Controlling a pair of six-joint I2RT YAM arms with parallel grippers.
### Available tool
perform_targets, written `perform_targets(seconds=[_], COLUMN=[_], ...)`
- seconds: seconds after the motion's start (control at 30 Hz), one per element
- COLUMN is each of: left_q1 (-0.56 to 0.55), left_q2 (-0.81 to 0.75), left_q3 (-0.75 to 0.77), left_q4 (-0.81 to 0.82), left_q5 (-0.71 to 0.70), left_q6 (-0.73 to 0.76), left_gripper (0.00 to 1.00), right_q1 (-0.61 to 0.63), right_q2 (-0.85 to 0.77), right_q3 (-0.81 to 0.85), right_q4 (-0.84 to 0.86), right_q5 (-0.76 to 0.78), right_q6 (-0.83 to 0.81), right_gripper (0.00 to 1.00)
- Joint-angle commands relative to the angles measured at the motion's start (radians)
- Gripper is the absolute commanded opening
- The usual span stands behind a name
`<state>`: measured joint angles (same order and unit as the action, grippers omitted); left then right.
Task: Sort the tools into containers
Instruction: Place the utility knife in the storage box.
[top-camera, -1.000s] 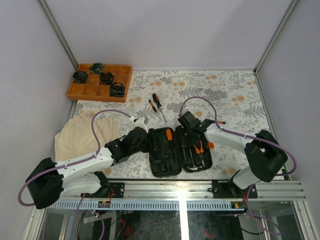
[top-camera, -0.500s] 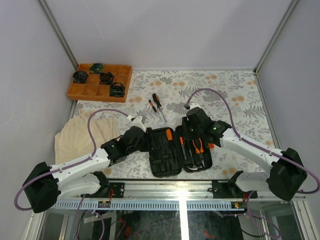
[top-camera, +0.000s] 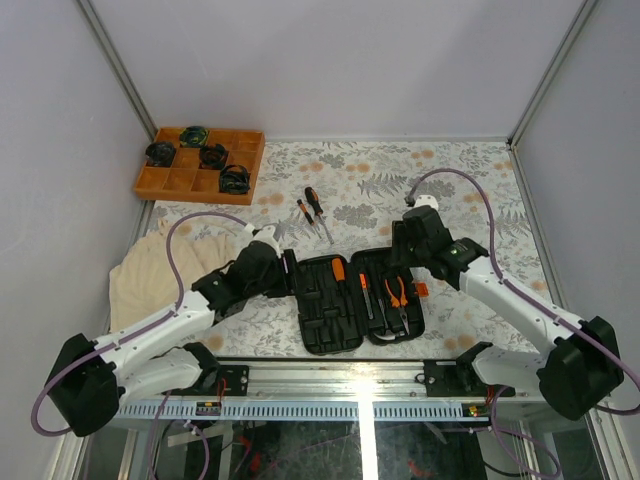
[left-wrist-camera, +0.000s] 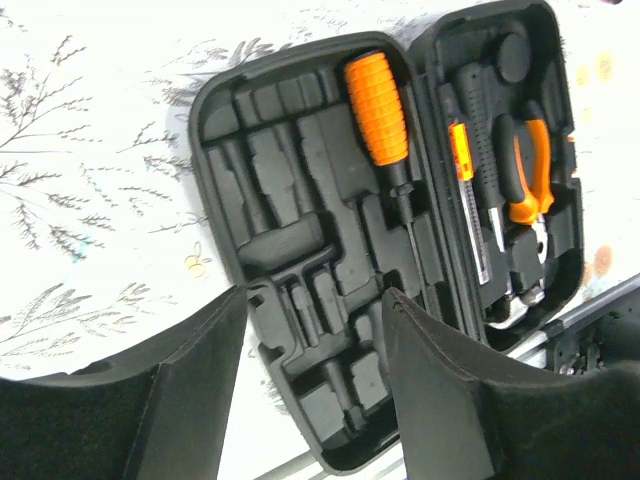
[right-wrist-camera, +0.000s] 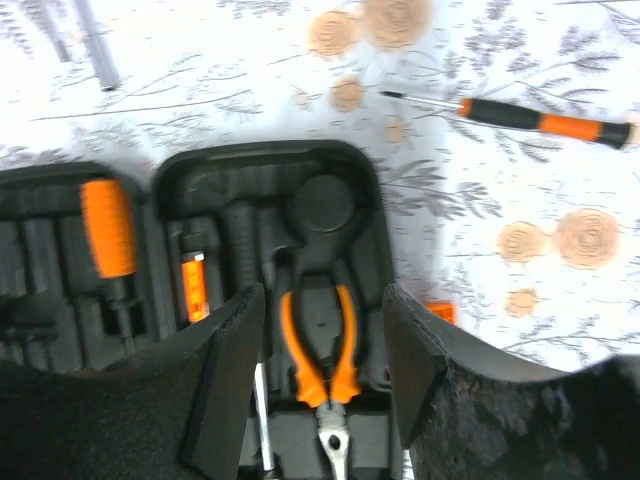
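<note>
The black tool case (top-camera: 325, 325) lies open near the table's front edge. Its left half holds a fat orange-handled screwdriver (top-camera: 338, 270) (left-wrist-camera: 378, 108). Its right half holds the orange-handled pliers (top-camera: 397, 293) (right-wrist-camera: 318, 340) and a thin orange-tipped tool (right-wrist-camera: 192, 285). Two screwdrivers (top-camera: 312, 212) lie loose behind the case, and another screwdriver (right-wrist-camera: 540, 120) lies on the table to its right. My left gripper (top-camera: 285, 270) (left-wrist-camera: 315, 300) hangs open at the case's left edge. My right gripper (top-camera: 405, 250) (right-wrist-camera: 325, 295) is open above the right half's far end, with nothing between its fingers.
An orange gridded tray (top-camera: 180, 183) with round coiled items sits at the back left. A cream cloth (top-camera: 160, 270) lies left of the case, under the left arm. A metal rail (top-camera: 360, 380) runs along the front edge. Walls close in both sides.
My right gripper has opened from shut and pulled back to the right. The left gripper has opened slightly and barely shifted.
</note>
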<state>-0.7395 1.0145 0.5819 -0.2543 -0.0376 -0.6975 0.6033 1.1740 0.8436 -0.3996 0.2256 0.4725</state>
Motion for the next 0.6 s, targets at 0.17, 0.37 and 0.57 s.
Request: perform_targets(seconds=[0.17,0.37,0.57], left_q1=[0.04,0.042,0.042], left_q2=[-0.006,-0.021,-0.08], left_q3=[0.094,0.188,0.202], left_q4=[-0.131,-0.251,-0.289], left_q5=[0.042,-0.017,-0.109], left_q6=[0.095,0.165,0.216], left_gripper=[0.57,0.59,0.59], right_q1=[-0.171,-0.254,-0.281], right_q2=[0.095,0.145,0.169], right_q3=[0.054,0.068,0.082], right_q4=[0.0,0.021,0.057], right_q5=[0.028,-0.008,-0.022], right_q6=[-0.117,-0.044,0.097], right_gripper=[0.66,0.71,0.81])
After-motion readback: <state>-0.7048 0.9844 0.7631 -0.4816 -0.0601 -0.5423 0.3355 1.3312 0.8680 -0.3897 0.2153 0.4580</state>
